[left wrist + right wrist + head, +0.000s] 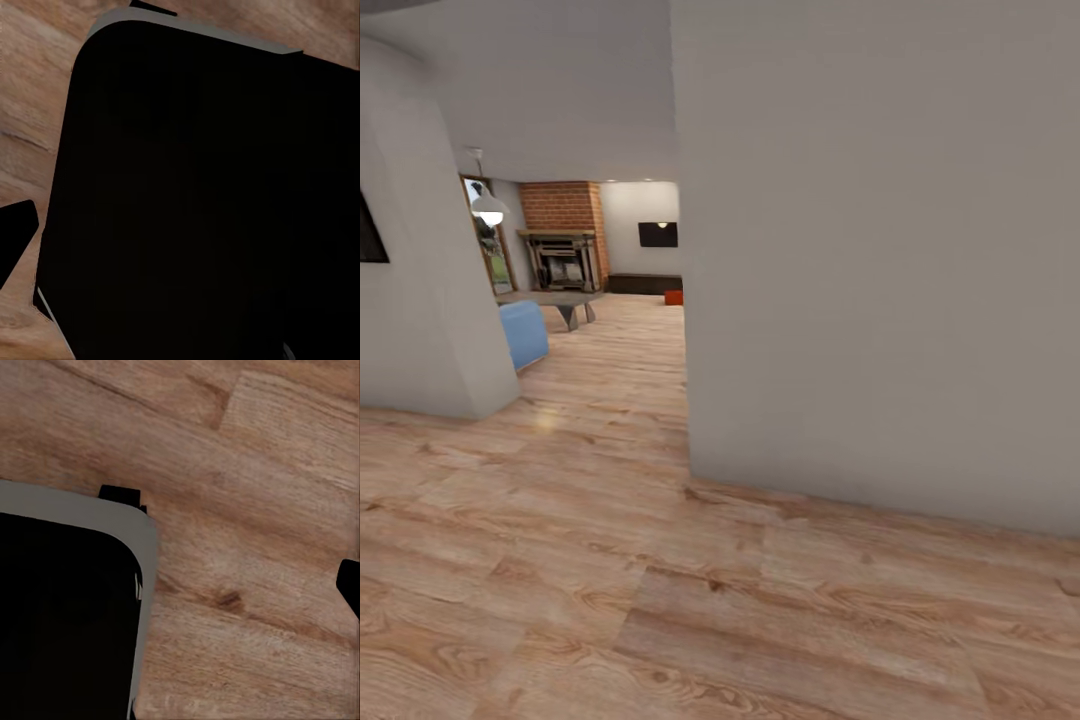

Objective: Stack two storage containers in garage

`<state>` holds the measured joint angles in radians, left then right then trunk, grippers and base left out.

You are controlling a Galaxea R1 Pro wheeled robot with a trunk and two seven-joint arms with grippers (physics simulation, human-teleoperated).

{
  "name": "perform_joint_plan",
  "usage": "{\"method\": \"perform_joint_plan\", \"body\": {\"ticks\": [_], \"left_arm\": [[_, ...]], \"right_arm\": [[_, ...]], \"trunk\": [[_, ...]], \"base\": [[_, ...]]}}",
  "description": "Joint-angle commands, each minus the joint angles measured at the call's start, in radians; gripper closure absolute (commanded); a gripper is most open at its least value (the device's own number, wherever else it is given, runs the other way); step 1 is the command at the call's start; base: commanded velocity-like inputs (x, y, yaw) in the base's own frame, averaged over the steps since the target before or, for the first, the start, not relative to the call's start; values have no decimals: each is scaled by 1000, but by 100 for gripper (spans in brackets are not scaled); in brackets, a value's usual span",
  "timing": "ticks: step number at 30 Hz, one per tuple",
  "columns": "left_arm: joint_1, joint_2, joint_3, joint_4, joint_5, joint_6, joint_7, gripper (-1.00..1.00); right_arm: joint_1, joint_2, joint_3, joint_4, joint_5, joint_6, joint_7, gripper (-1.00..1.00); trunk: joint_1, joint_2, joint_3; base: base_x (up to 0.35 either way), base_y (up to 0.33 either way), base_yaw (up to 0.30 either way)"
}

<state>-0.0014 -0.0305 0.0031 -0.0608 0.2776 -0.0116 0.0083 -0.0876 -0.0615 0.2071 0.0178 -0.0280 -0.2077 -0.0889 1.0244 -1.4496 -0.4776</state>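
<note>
Far down the corridor in the head view, a small orange-red storage container [673,297] sits on the living room's wood floor in front of the low dark bench [644,284]. The near wall's corner cuts off part of it. In the left wrist view, one dark finger [16,236] of my left gripper shows at the frame's edge over wood planks. In the right wrist view, one dark finger [349,585] of my right gripper likewise sits at the frame's edge. Nothing is held by either gripper.
A big white wall corner [690,400] stands close on the right and a second wall [420,330] on the left, with a plank-floored passage between. Beyond lie a blue seat [523,334], a grey table [565,300], a brick fireplace [563,240] and a wall TV [658,234]. My black base [195,202] shows below the wrists.
</note>
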Motion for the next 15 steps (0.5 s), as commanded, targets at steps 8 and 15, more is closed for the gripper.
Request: {"method": "perform_joint_plan", "body": {"ticks": [8,15], "left_arm": [[0,0,0,-1,5,-1,1,-100],[0,0,-1,-1,5,-1,1,-100]], "right_arm": [[-1,0,8,2,-3,-4,-3,-100],[-1,0,9,2,-4,-3,-3,-100]], "trunk": [[1,0,-1],[1,0,-1]], "base": [[322,0,271],[322,0,270]]}}
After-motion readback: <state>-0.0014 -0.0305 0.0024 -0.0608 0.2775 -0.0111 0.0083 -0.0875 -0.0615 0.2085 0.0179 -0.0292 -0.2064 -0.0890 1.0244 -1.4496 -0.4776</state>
